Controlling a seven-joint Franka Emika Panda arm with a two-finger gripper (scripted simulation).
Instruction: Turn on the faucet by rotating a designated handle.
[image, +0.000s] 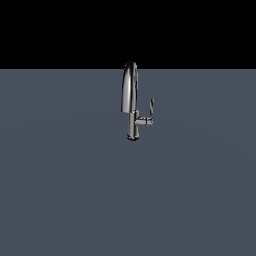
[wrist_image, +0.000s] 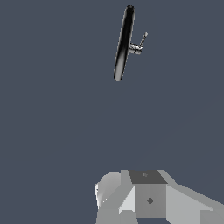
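The chrome faucet (image: 132, 122) stands upright on the grey floor in the middle of the exterior view, and its arched spout (image: 129, 85) rises above the body. The handle (image: 151, 107) is a thin lever pointing up from a short stub (image: 144, 121) on the exterior view's right of the body. From the wrist view I look down on the faucet (wrist_image: 124, 43), with the handle (wrist_image: 142, 40) sticking out beside it. Only grey blocks of my gripper (wrist_image: 148, 194) show at that frame's edge, well apart from the faucet. Its fingertips do not show. The arm is absent from the exterior view.
A flat grey floor (image: 65, 190) stretches all round the faucet, with a black background (image: 60, 30) behind it. No other objects show.
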